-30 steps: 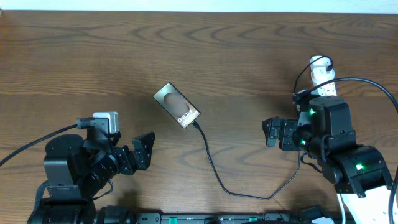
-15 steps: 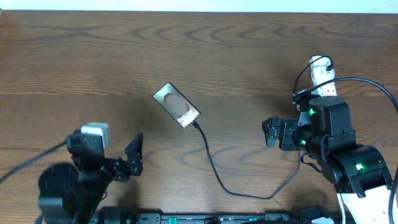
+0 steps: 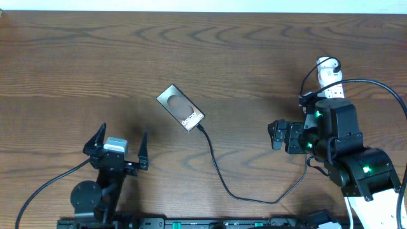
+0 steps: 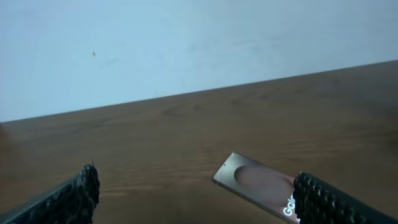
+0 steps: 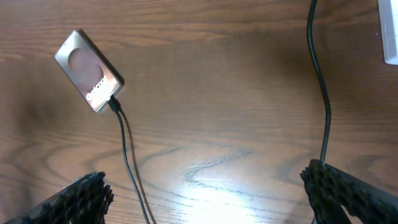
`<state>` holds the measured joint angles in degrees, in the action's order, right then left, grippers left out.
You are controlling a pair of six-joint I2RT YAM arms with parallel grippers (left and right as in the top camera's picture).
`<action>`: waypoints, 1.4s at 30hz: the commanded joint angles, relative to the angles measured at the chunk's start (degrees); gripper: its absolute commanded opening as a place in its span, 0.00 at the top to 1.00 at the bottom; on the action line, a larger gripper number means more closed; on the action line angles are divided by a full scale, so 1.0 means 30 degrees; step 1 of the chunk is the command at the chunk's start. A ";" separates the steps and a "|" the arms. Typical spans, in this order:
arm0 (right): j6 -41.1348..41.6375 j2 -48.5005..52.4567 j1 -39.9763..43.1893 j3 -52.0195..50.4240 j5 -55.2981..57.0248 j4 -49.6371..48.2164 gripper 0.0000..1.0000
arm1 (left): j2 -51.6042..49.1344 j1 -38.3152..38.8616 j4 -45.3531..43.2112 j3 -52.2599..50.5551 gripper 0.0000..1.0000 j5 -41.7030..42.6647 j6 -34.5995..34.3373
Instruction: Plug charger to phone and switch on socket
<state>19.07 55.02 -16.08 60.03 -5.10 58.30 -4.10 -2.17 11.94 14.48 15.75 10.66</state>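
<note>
The phone (image 3: 180, 107) lies flat mid-table, its Galaxy label end toward the front right. The charger cable (image 3: 219, 173) has its black tip in the phone's lower end and loops away toward the right arm. The phone also shows in the left wrist view (image 4: 258, 186) and in the right wrist view (image 5: 89, 70), where the cable (image 5: 127, 162) is seen plugged in. The white socket (image 3: 329, 77) sits at the far right, partly hidden behind the right arm. My left gripper (image 3: 119, 145) is open and empty, front left. My right gripper (image 3: 278, 135) is open and empty, right of the cable.
The charger cable's far stretch crosses the right wrist view. A white corner (image 5: 388, 37) shows at that view's upper right edge. A pale wall (image 4: 186, 43) rises behind the table's far edge.
My left arm has come down a little and swung its open gripper round to face the far side. The right arm, phone and cable have not moved.
</note>
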 commanded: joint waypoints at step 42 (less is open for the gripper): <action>-0.1617 -0.0036 -0.0277 -0.0015 0.2871 -0.0022 0.01 | 0.1275 -0.0073 -0.3155 -0.4750 0.02 0.0022 -0.2288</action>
<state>18.26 55.05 -16.12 60.01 -3.84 58.28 -0.62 -2.17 1.78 1.89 16.16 4.27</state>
